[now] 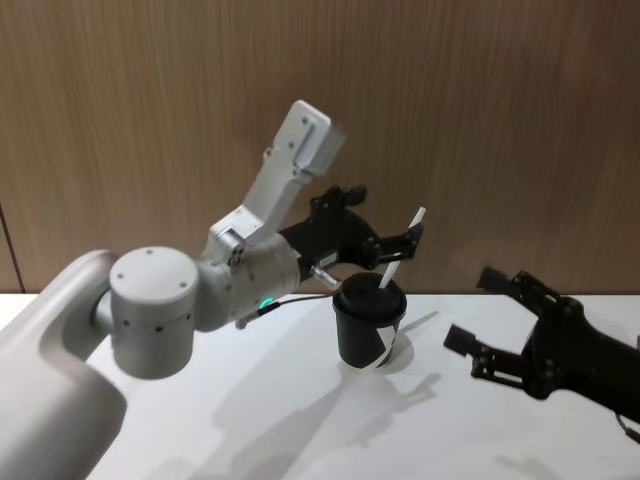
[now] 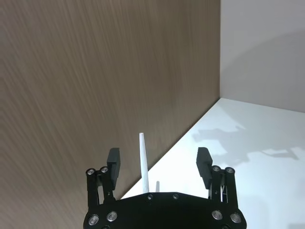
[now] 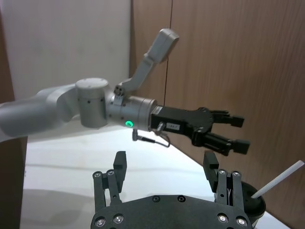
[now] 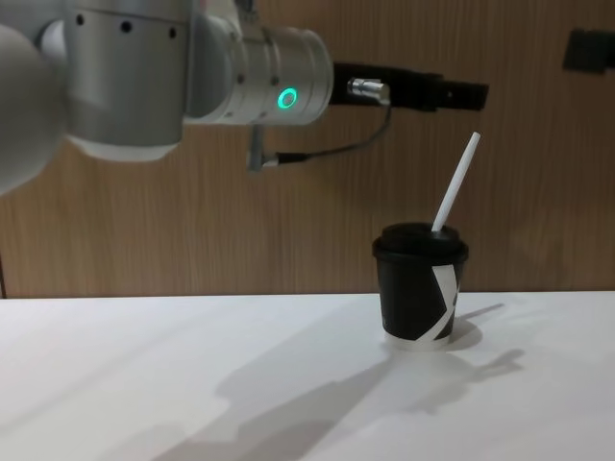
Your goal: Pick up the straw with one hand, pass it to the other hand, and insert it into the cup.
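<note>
Right claw [image 1: 468, 358], fingers apart and empty, hovers low over the white bench [image 1: 300, 430], to the right of the cup [image 1: 368, 325]. The straw [image 4: 455, 182] stands tilted in the cup's lid. Left claw [image 1: 415, 243], fingers spread, hangs just above and in front of the straw's upper end.

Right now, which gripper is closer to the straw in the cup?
The left gripper, on the silver wrist with the green ring, open just above the straw. The right gripper sits off beside the cup.

White table [image 4: 144, 384] against wood-panelled wall [image 4: 288, 230], apparently.
</note>
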